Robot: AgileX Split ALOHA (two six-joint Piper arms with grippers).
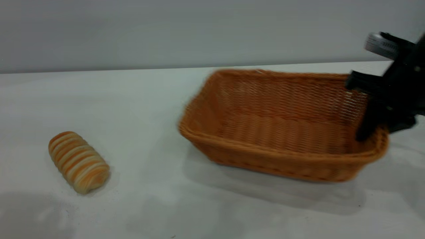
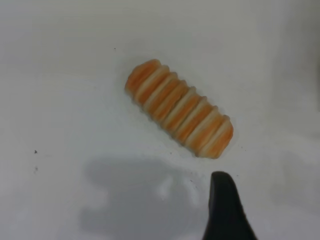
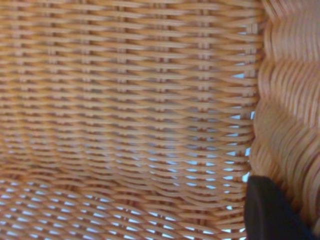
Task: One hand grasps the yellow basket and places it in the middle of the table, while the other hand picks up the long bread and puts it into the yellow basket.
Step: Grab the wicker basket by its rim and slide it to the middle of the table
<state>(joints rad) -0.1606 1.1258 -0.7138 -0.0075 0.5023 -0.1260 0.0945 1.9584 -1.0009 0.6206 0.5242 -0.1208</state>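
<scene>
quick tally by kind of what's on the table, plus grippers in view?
Baskets: 1, the yellow basket
Breads: 1, the long bread
Grippers: 2, the right gripper at the basket's right rim, the left gripper above the bread
Total: 4

Right arm low at the table's right edge; left arm seen only as a fingertip.

Right gripper (image 1: 373, 127): black, reaching in from the right edge of the exterior view, tilted downward, one finger (image 1: 367, 124) inside the basket (image 1: 265, 132) against its right end wall, the rest of the body outside the rim, so the wall sits between the fingers. A grey-white housing sits on top of the wrist. Right wrist view shows one dark fingertip (image 3: 270, 212) right against the woven wall. Left gripper: absent from the exterior view; its wrist view shows one black fingertip (image 2: 225, 210) held above the table (image 2: 60, 75), touching nothing; the other finger is out of view.
</scene>
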